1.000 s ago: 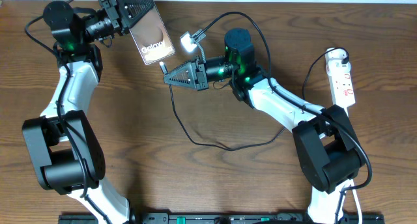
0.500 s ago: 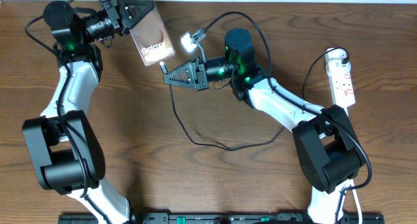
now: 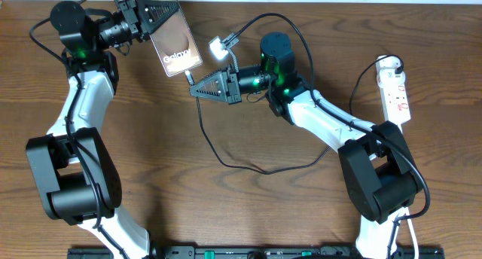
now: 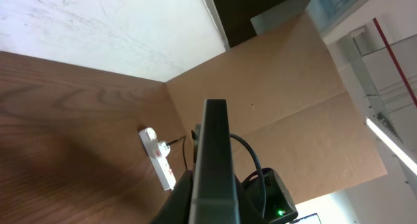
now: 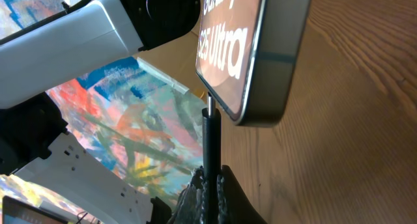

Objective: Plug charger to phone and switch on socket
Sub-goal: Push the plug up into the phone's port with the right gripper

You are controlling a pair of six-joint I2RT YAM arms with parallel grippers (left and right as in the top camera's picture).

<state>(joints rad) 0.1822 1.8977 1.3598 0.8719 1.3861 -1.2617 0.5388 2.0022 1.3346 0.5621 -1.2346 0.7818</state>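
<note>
My left gripper (image 3: 154, 22) is shut on the phone (image 3: 175, 42), a dark-brown slab with white "Galaxy" lettering, held tilted above the table's far left; in the left wrist view it shows edge-on (image 4: 215, 152). My right gripper (image 3: 197, 88) is shut on the charger's black plug tip (image 5: 210, 142), whose end touches the phone's lower edge (image 5: 273, 55). The thin black cable (image 3: 226, 157) loops over the table. The white socket strip (image 3: 395, 89) lies at the far right, also in the left wrist view (image 4: 158, 157).
My right wrist camera with a cable sits just right of the phone. The wooden table's far edge meets a white wall. A cardboard panel (image 4: 287, 94) stands beyond the table in the left wrist view.
</note>
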